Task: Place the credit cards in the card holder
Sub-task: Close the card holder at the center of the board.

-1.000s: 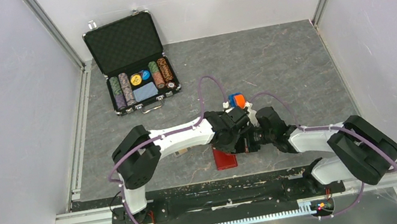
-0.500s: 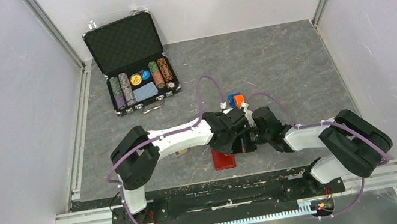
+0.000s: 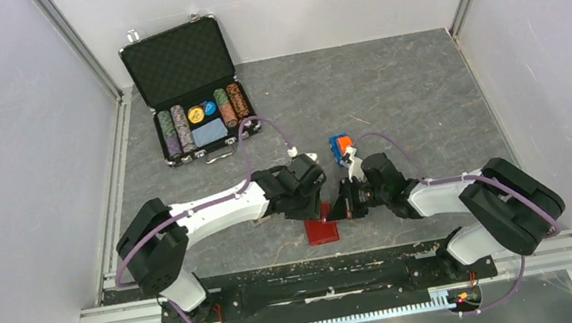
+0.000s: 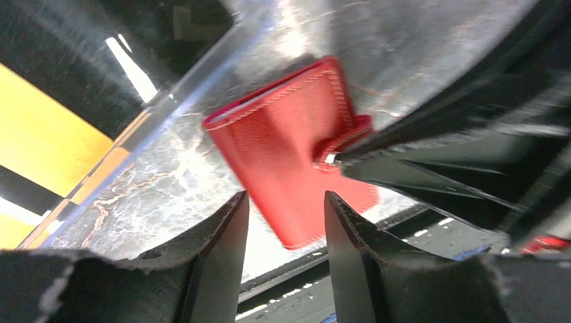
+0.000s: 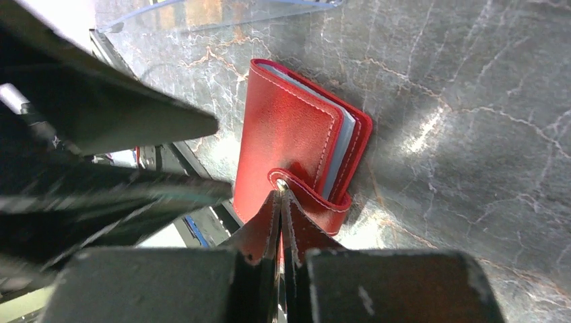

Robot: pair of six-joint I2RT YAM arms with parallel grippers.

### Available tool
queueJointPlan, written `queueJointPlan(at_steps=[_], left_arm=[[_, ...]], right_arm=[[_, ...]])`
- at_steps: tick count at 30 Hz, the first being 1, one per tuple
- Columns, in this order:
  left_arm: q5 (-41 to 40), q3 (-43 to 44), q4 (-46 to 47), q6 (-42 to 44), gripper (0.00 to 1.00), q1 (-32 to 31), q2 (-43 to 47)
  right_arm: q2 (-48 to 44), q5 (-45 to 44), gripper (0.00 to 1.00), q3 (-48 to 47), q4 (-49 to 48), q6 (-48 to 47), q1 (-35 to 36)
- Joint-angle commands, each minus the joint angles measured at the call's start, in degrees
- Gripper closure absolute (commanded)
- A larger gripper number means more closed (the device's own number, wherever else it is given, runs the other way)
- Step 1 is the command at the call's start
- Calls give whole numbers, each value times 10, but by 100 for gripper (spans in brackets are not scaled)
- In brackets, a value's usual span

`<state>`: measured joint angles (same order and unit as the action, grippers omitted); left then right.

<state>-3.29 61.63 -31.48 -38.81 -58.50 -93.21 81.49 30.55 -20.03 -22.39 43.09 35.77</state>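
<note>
A red snap-tab wallet [image 3: 322, 227] lies closed on the grey table [image 3: 412, 96], pale blue card edges [image 5: 341, 149] showing at its open side. My right gripper [image 5: 280, 195] is shut, its tips resting on the wallet's snap tab [image 5: 316, 202]. Just left of the wallet, my left gripper [image 4: 286, 202] hangs open with nothing between its fingers. The clear card holder wall [image 4: 188, 87] crosses the left wrist view, orange-gold credit cards [image 4: 47, 134] showing behind it. Its edge [image 5: 222, 10] also tops the right wrist view. From above, the left arm hides the holder.
An open black chip briefcase [image 3: 195, 84] with rows of poker chips stands at the back left. A small orange and blue object [image 3: 339, 145] lies behind the grippers. White walls close in both sides, and a black rail [image 3: 329, 281] runs along the near edge.
The left arm has swung back to the left, away from the right gripper, and its gripper has opened. The right gripper stays shut at the wallet's tab. More of the wallet shows.
</note>
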Motion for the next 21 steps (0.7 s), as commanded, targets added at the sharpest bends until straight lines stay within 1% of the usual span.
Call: queueJointPlan(at_steps=[1, 7, 11, 16, 19, 21], left_arm=[[64, -59, 89, -49, 48, 33, 20], [109, -95, 155, -64, 50, 56, 9], [120, -99, 172, -70, 52, 57, -2], [120, -101, 174, -69, 58, 57, -7], [111, -100, 163, -66, 64, 57, -11], [103, -99, 152, -64, 65, 57, -10]], right_arm=[[7, 2, 100, -21, -28, 1, 2], [26, 9, 100, -21, -38, 1, 4], [38, 12, 100, -25, -40, -1, 6], [49, 17, 100, -30, -44, 0, 9], [50, 17, 100, -33, -39, -1, 11], [44, 17, 100, -32, -37, 0, 11]])
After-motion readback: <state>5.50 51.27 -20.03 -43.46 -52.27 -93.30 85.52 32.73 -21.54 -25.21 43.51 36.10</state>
